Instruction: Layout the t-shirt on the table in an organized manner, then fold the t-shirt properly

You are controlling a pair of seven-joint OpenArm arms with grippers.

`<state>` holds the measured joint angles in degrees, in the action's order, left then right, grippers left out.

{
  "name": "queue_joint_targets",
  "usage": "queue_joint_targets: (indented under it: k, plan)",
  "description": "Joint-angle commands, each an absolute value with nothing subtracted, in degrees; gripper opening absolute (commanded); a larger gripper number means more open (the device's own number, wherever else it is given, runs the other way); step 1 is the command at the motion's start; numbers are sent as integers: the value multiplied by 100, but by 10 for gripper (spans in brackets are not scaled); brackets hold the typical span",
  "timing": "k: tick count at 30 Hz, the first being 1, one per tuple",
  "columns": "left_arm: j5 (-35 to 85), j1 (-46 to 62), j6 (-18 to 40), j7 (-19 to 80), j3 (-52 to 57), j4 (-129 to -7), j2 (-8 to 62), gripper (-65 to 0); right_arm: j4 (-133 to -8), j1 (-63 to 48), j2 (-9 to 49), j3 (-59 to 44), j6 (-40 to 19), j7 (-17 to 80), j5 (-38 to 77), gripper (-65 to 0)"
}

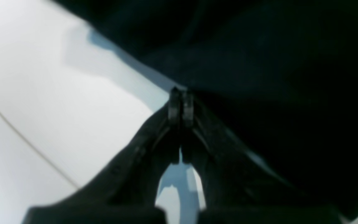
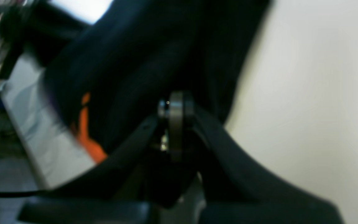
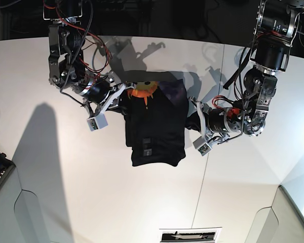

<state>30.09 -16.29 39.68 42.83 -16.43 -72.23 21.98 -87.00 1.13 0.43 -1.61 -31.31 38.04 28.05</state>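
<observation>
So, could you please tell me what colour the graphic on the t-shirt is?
Orange, on the black t-shirt; the base view shows the graphic best.

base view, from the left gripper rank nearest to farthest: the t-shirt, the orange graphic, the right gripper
1. The t-shirt, right at the left gripper, on the shirt's side edge.
2. The orange graphic, at the shirt's top, across the cloth.
3. The right gripper, at the shirt's opposite edge.

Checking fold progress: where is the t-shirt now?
In the base view, the t-shirt lies mid-table, between the left claw and the right claw.
</observation>
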Motion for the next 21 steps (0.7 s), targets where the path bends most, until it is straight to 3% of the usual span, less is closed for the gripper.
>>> queue_joint_targets:
  k: [1,6,13,21]
  plan:
    - [3100,-1831,4000,4178,-1605,-7303,2235,-650,-8943,178,30,-165,-3177,3688,2875,-650]
    - [3205,-1986,4000,4434,-1603,-7328,2296,-650,-9463,176,32,-276,-3173,3695,2600,-650]
    - [4471,-1881,4000,5286,-1146,-7907,2847,-650,-9937,104,69,-784,-3170,4123,2596,-650]
    - [5041,-451,4000,5660,91,-9212,3439,-650,-10641,-913,856,-1387,-3168,4357,3251,-650]
